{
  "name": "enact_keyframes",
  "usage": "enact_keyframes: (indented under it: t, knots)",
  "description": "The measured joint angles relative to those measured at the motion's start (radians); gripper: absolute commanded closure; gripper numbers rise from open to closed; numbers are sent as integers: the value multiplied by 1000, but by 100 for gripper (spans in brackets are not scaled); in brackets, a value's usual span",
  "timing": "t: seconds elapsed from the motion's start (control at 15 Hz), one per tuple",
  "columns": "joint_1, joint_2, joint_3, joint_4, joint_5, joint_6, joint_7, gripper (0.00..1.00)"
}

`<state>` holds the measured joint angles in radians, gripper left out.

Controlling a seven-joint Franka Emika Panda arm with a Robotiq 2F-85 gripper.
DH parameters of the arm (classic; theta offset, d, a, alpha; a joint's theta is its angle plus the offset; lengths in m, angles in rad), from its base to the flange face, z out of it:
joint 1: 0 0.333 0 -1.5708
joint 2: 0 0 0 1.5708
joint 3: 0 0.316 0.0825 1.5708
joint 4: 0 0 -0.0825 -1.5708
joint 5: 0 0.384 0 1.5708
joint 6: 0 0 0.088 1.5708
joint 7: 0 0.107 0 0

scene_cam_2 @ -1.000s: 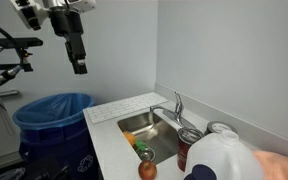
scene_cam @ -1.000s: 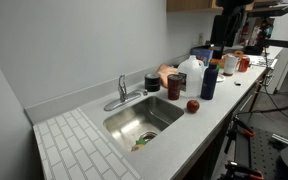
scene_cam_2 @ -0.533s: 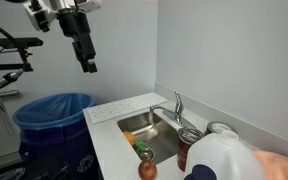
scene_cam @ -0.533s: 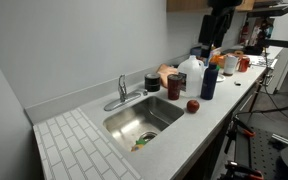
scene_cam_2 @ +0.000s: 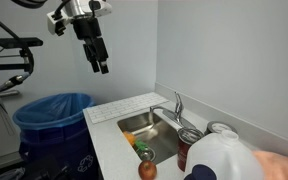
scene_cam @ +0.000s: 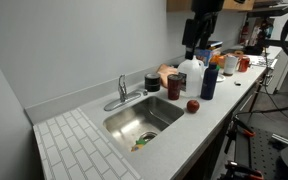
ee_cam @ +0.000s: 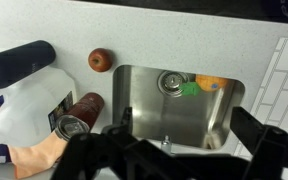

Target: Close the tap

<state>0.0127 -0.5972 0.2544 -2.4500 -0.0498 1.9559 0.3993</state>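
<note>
The tap (scene_cam: 122,94) is a small silver faucet at the back edge of the steel sink (scene_cam: 156,124). It also shows in an exterior view (scene_cam_2: 172,107). In the wrist view only a small metal tip of the tap (ee_cam: 167,143) shows at the sink's lower edge. My gripper (scene_cam: 197,36) hangs high in the air, well above the counter and apart from the tap. It also shows in an exterior view (scene_cam_2: 101,63). In the wrist view its fingers (ee_cam: 184,128) stand wide apart, open and empty, above the sink (ee_cam: 144,100).
Beside the sink stand a red apple (scene_cam: 193,105), a dark blue bottle (scene_cam: 209,82), a white jug (scene_cam: 189,74) and a can (scene_cam: 175,86). An orange and green item (ee_cam: 206,84) lies in the sink. A blue bin (scene_cam_2: 52,112) stands beside the counter.
My gripper has moved through the air toward the sink side of the counter, staying high. Nothing on the counter has moved.
</note>
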Motion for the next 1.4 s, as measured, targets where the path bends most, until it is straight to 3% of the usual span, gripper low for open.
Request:
enact_keyframes:
  t: [0.47, 1.4]
  knots:
    - [0, 66, -19, 33, -5, 33, -25, 0]
    - [8, 68, -19, 36, -3, 32, -31, 0]
